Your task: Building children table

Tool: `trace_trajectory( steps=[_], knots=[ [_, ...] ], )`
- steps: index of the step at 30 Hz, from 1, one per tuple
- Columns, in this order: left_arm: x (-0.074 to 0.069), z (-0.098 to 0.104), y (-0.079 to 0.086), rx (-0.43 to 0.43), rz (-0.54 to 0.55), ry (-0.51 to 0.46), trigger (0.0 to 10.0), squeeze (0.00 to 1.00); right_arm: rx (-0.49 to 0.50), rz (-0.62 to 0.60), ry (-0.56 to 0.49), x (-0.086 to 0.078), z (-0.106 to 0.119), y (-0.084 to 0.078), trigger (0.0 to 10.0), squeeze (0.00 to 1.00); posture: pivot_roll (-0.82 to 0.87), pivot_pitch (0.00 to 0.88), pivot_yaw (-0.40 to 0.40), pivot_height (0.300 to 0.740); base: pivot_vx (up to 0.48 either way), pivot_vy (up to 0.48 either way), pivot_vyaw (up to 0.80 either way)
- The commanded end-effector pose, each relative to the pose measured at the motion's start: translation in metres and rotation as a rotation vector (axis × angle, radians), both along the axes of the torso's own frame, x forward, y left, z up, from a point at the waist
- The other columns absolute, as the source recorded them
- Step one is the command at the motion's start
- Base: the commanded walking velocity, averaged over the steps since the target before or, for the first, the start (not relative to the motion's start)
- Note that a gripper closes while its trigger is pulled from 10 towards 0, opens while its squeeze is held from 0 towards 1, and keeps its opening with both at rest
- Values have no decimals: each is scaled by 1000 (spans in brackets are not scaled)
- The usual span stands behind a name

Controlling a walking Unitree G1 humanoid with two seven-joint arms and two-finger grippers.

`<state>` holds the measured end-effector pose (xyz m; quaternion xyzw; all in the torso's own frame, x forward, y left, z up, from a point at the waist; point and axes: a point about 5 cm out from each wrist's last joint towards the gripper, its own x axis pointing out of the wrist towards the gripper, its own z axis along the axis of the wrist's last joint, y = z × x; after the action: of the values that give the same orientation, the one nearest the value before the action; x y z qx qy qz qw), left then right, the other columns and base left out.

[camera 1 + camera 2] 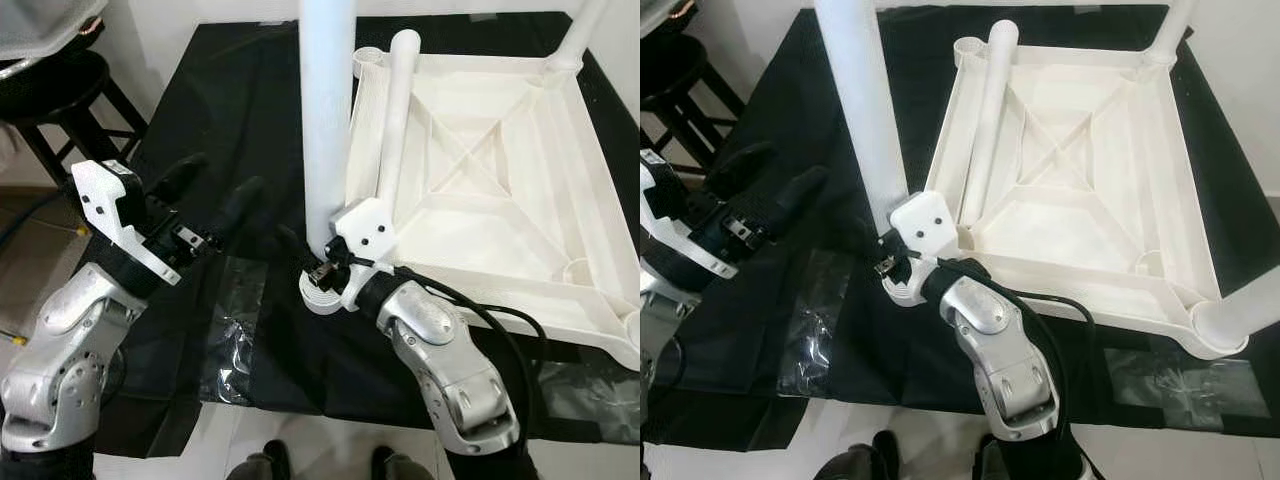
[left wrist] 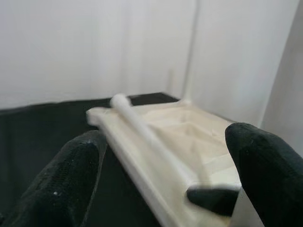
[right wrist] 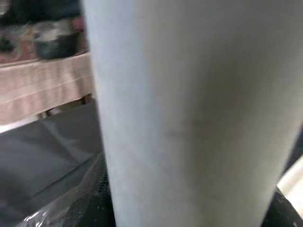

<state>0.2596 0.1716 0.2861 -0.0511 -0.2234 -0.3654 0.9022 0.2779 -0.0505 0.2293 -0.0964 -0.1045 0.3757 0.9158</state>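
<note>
The white table top lies upside down on a black cloth. One white leg stands upright at its near left corner, its foot at the corner socket. My right gripper is shut on that leg low down, and the leg looms close in the right wrist view. A second leg lies loose across the table top. Two more legs stand in the right corners, one far and one near. My left gripper hangs open to the left of the held leg, with nothing between its fingers.
A black stool stands at the far left beside the cloth. Crumpled clear plastic lies on the cloth between my arms, and more at the near right. The white walls are close behind the table.
</note>
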Motion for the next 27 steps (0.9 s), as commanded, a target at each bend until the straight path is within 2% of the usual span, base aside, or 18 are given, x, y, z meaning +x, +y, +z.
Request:
trace_trajectory(
  steps=[1, 3, 5, 6, 9, 14, 18, 22, 25, 27],
  knots=[
    [-4, 2, 0, 12, -51, -3, 10000, 0, -30, 122, 146, 2, -22, -5, 10000, 0, -1, 215, 78, 740, 0, 0, 0],
    [-4, 2, 0, 12, -51, -3, 10000, 0, -30, 122, 146, 2, -22, -5, 10000, 0, -1, 215, 78, 740, 0, 0, 0],
    [-7, -3, 0, 16, -83, 27, 10000, 0, -49, 290, 165, 9, -16, -26, 10000, 0, 5, 217, 74, 740, 0, 0, 0],
    [-7, -3, 0, 16, -83, 27, 10000, 0, -49, 290, 165, 9, -16, -26, 10000, 0, 5, 217, 74, 740, 0, 0, 0],
    [-10, -11, 1, 16, -96, 67, 10000, 0, -71, 427, 172, 17, -11, -44, 10000, 0, 14, 234, 63, 740, 0, 0, 0],
    [-15, -14, 3, 6, -91, 96, 10000, 0, -9, 523, 208, 24, -4, -52, 10000, 0, 27, 256, 53, 740, 0, 0, 0],
    [-20, -17, 5, 3, -95, 120, 10000, 0, -15, 606, 237, 23, -7, -54, 10000, 0, 32, 272, 52, 740, 0, 0, 0],
    [-23, -19, 5, 5, -94, 131, 10000, 0, -30, 602, 251, 25, -12, -52, 10000, 0, 34, 285, 47, 740, 0, 0, 0],
    [-25, -20, 5, 5, -92, 136, 10000, 0, -45, 546, 245, 29, -17, -47, 10000, 0, 36, 294, 39, 740, 0, 0, 0],
    [-27, -20, 6, 2, -88, 141, 10000, 0, -132, 486, 215, 18, -27, -36, 10000, 0, 37, 306, 36, 740, 0, 0, 0]
  ],
)
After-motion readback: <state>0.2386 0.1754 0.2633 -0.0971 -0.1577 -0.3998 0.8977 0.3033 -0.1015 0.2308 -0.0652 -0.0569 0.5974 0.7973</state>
